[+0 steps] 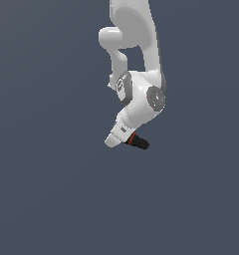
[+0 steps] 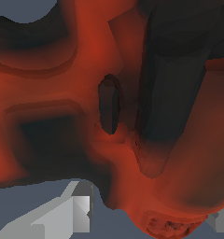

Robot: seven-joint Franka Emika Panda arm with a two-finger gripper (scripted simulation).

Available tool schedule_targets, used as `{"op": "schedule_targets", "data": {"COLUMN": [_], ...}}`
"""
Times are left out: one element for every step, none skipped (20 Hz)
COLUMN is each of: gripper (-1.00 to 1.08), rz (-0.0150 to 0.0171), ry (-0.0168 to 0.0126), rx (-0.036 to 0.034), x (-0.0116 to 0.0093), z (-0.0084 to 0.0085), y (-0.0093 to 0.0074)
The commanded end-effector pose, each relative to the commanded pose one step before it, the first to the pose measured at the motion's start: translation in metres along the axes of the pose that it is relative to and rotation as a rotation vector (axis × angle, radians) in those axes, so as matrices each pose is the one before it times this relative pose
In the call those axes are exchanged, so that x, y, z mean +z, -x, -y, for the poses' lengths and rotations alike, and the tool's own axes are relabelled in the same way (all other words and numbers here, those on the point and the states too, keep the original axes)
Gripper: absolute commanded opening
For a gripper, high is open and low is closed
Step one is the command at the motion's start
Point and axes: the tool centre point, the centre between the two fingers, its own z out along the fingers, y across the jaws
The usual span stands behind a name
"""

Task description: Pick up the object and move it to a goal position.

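Observation:
The object (image 2: 100,56), a red-orange toy drill with a black nose, fills nearly the whole wrist view, very close to the camera. My gripper (image 2: 149,207) straddles its lower red part. One grey finger (image 2: 72,210) meets the drill's edge at its tip, and the other finger (image 2: 221,220) presses against the opposite side. In the exterior view the white hand covers most of the object (image 1: 139,142). Only the black nose and a red band stick out toward the exterior view's right of the gripper (image 1: 124,141).
The white arm (image 1: 141,60) reaches in from the top of the exterior view. A plain dark grey-blue floor (image 1: 47,189) lies all around. No goal marker shows.

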Motion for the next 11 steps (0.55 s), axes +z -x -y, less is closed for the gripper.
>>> {"op": "schedule_targets", "data": {"gripper": [-1.00,-1.00,-1.00,-1.00,-1.00,-1.00,-1.00,-1.00,-1.00,-1.00,-1.00], "rz": [-0.00272,0.00000,0.00000,-0.00009,0.00000,0.00000,0.00000,-0.00054,0.00000,-0.00055,0.00000], "ry": [0.00405,0.00000,0.00000,0.00016,0.00000,0.00000,0.00000,-0.00033,0.00000,-0.00033,0.00000], "rx": [0.00276,0.00000,0.00000,0.00067,0.00000,0.00000,0.00000,0.00028,0.00000,0.00025,0.00000], "x": [-0.01340,-0.00339,-0.00300,-0.00269,-0.00221,-0.00182,-0.00144,-0.00097,-0.00067,-0.00019,-0.00001], "z": [0.01056,0.00360,0.00315,0.00265,0.00223,0.00177,0.00130,0.00069,0.00035,-0.00023,-0.00014], "y": [0.00099,-0.00005,-0.00006,0.00026,-0.00011,-0.00015,-0.00019,0.00006,-0.00028,-0.00002,-0.00011]}}
